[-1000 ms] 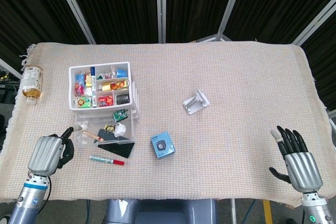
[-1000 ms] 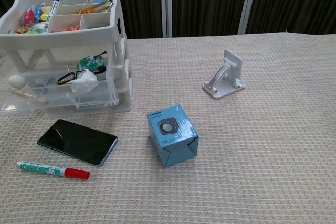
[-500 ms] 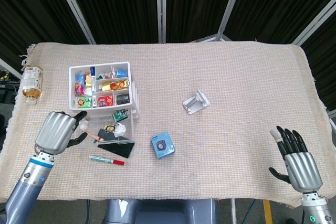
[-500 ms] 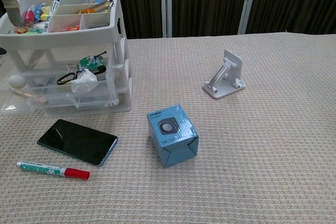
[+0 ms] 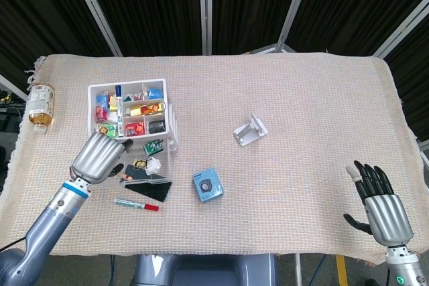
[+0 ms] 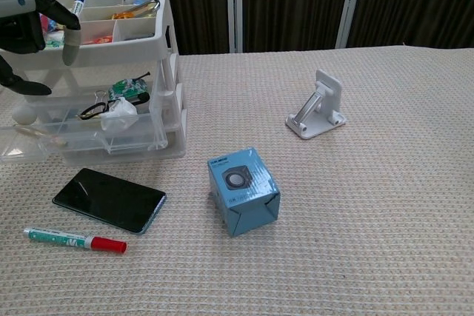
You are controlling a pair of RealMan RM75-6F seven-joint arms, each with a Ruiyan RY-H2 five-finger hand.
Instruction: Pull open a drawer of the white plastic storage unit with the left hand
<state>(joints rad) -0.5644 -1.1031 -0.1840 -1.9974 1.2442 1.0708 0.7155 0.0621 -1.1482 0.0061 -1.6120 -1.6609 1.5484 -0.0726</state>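
Observation:
The white plastic storage unit (image 5: 127,113) (image 6: 159,72) stands at the left of the table, its top tray full of small colourful items. A clear lower drawer (image 5: 151,171) (image 6: 89,138) sticks out toward the front, with clips and small things in it. My left hand (image 5: 100,155) (image 6: 29,24) hovers over the front left of the unit, above the drawer, fingers apart and pointing forward, holding nothing. My right hand (image 5: 382,202) hovers over the table's near right edge with its fingers spread and empty; the chest view does not show it.
A black phone (image 6: 109,199) and a red-capped marker (image 6: 74,240) lie in front of the unit. A blue box (image 6: 243,190) sits mid-table, a white stand (image 6: 317,106) further right. A bottle (image 5: 40,106) lies at the far left edge.
My left hand has moved right and forward from the table's near left edge to the unit's front, and it now shows in the chest view. The right hand has not moved.

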